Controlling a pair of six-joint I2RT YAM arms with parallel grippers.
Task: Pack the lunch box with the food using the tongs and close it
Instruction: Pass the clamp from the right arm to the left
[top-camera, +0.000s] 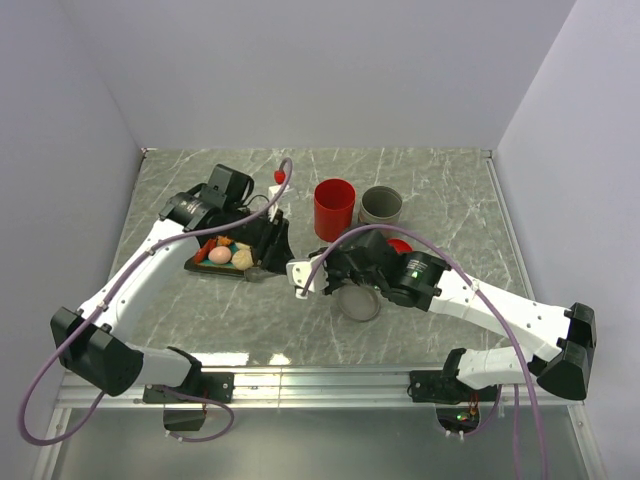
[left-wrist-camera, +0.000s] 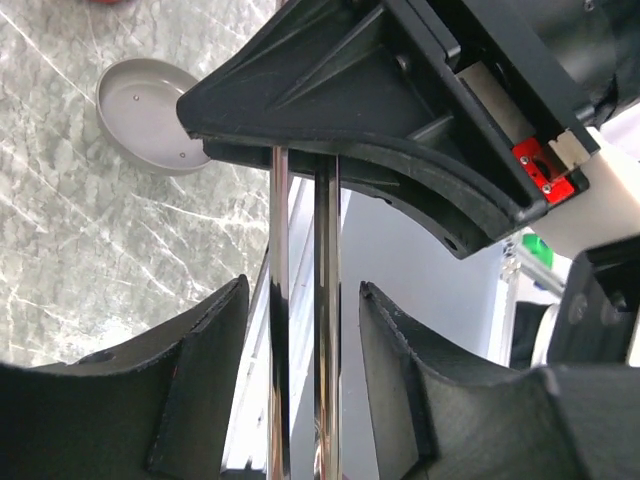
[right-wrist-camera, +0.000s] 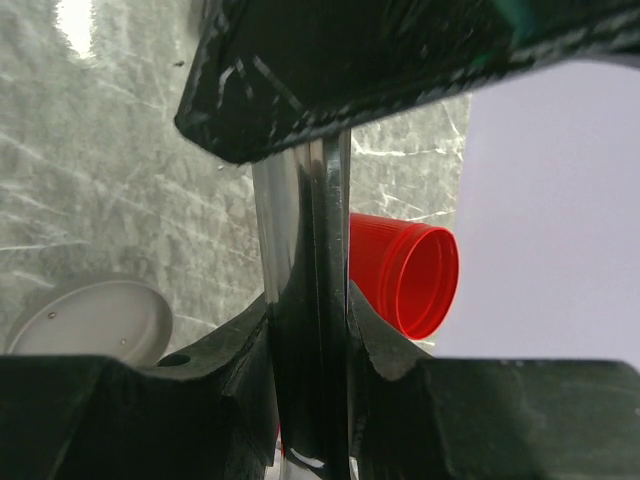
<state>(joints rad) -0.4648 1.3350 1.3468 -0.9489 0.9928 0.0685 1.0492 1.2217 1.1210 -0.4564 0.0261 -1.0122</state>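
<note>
The grey metal tongs (left-wrist-camera: 325, 300) run as two slim arms between my left fingers (left-wrist-camera: 215, 360), with a gap on each side. My left gripper (left-wrist-camera: 300, 290) is open around them and does not touch them. My right gripper (right-wrist-camera: 307, 300) is shut on the tongs (right-wrist-camera: 305, 230), squeezing the two arms together. Both grippers meet mid-table, left gripper (top-camera: 275, 240) and right gripper (top-camera: 305, 275). The red lunch box (top-camera: 334, 208) stands upright and open just behind them; it also shows as the red lunch box (right-wrist-camera: 405, 275). Food (top-camera: 232, 256) lies in the dark tray (top-camera: 262, 236).
A grey cup (top-camera: 381, 205) stands right of the lunch box. A grey round lid (top-camera: 360, 303) lies under the right wrist, also seen as the grey lid (left-wrist-camera: 150, 115). A red lid (top-camera: 400, 245) peeks out behind the right arm. White walls enclose the table.
</note>
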